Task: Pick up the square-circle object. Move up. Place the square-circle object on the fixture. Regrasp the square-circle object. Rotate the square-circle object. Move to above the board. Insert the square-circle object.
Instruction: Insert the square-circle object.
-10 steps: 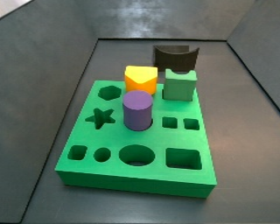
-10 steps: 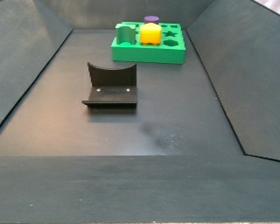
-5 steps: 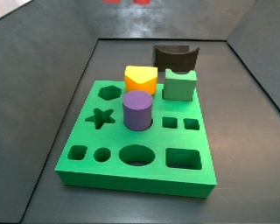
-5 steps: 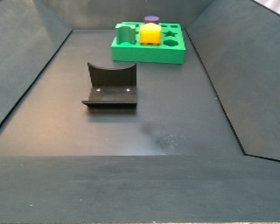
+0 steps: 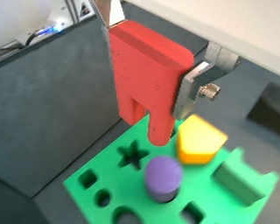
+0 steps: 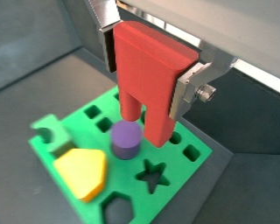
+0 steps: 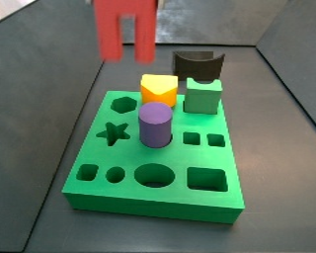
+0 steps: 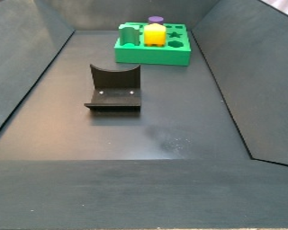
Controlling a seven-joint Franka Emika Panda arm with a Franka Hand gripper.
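The square-circle object (image 5: 149, 83) is a red oblong block ending in two prongs, and it hangs upright with the prongs down. My gripper (image 5: 152, 59) is shut on its upper part, one silver finger (image 6: 189, 87) on each side, in both wrist views. Below it lies the green board (image 6: 60, 144) with its star cut-out (image 6: 152, 175). In a side view the square-circle object (image 7: 125, 30) hovers above the board's (image 7: 154, 198) far left end, while the gripper itself is out of frame. The black fixture (image 8: 112, 87) stands apart on the floor.
A purple cylinder (image 7: 154, 126), a yellow-orange block (image 7: 158, 89) and a green cube (image 7: 204, 96) stand in the board. The fixture (image 7: 197, 64) shows just behind the cube. Sloping dark walls (image 7: 42, 59) enclose the floor.
The red object has come down into the side view from above. It was out of frame a second ago and only a sliver at the upper edge half a second ago.
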